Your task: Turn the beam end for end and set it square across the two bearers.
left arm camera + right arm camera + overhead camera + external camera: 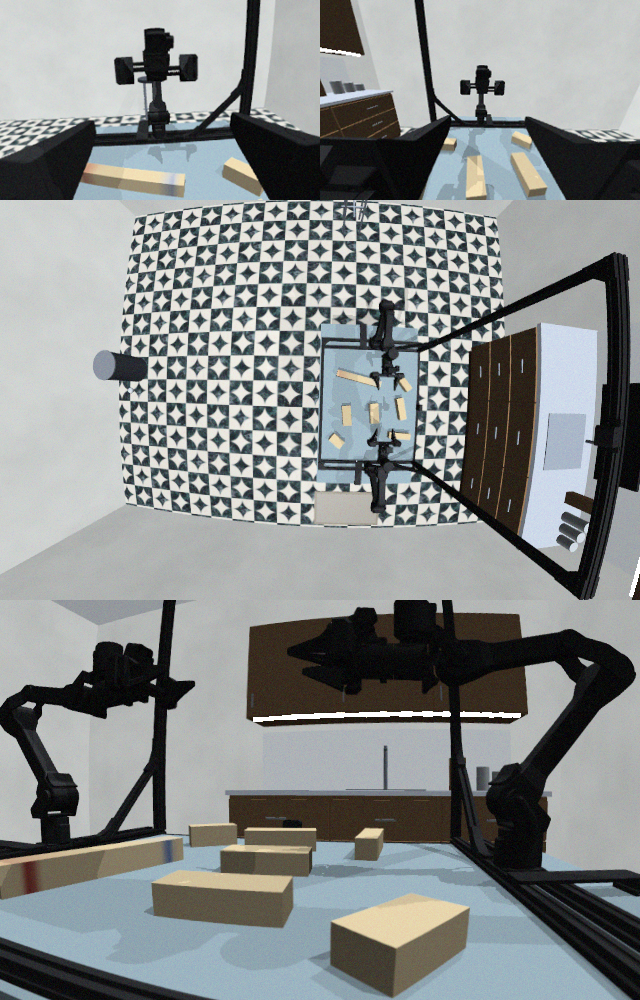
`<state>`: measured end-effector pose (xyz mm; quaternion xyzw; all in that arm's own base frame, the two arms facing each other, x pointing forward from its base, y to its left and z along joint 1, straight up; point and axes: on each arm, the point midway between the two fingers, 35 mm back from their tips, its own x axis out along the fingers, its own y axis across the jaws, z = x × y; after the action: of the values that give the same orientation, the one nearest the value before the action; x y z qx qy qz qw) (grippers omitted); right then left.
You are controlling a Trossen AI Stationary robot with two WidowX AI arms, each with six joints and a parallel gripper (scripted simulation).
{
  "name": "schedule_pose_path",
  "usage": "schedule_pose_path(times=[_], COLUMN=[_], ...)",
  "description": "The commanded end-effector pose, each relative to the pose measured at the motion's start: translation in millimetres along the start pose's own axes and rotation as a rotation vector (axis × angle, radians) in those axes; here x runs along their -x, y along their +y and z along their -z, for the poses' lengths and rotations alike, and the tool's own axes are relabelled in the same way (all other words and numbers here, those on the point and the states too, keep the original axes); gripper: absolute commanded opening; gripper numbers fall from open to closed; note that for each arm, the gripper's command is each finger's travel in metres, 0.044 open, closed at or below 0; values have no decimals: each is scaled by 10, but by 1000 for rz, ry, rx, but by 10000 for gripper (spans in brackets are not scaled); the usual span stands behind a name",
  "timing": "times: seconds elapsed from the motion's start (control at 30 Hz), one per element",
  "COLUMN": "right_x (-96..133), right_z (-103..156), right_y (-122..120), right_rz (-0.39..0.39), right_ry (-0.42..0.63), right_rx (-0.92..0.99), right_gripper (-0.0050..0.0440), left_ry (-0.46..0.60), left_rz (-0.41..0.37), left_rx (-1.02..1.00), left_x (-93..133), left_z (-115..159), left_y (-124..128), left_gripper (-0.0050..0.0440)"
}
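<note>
The long beam [357, 377] [90, 865] [134, 178] lies on the table, off to one side of the blocks, with a red band near one end and a blue band near the other. Two similar, roughly parallel blocks look like the bearers: one bearer [346, 416] [220, 900] [528, 174] and a second bearer [374, 414] [265, 860] [475, 177]. Nothing lies across them. My left gripper [384, 433] [296, 661] is open, empty and high above the table. My right gripper [387, 387] is open and empty, raised above the beam's blue end.
A slightly turned block [401, 409] [280, 837] stands beside the second bearer. Other loose blocks are an angled one [336, 441] [400, 930], one by the left gripper [402, 436] and one by the right gripper [405, 385]. A black frame [320, 400] edges the table.
</note>
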<state>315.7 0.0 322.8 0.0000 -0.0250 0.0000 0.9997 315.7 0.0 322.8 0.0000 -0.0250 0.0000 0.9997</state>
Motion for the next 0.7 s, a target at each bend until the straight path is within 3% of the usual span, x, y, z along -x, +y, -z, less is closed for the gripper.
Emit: schedule_pose_path(times=[0.0, 0.53, 0.67], right_x=[0, 0, -83], right_z=[0, 0, 164], right_y=[0, 0, -93], right_rz=[0, 0, 24], right_ry=[0, 0, 87], right_rx=[0, 0, 100], right_gripper=[440, 440, 440], left_ry=[0, 0, 86], left_rz=[0, 0, 0], left_rx=[0, 0, 6], left_x=[0, 0, -22], left_z=[0, 0, 160], left_y=[0, 0, 0], left_gripper=[440, 440, 440])
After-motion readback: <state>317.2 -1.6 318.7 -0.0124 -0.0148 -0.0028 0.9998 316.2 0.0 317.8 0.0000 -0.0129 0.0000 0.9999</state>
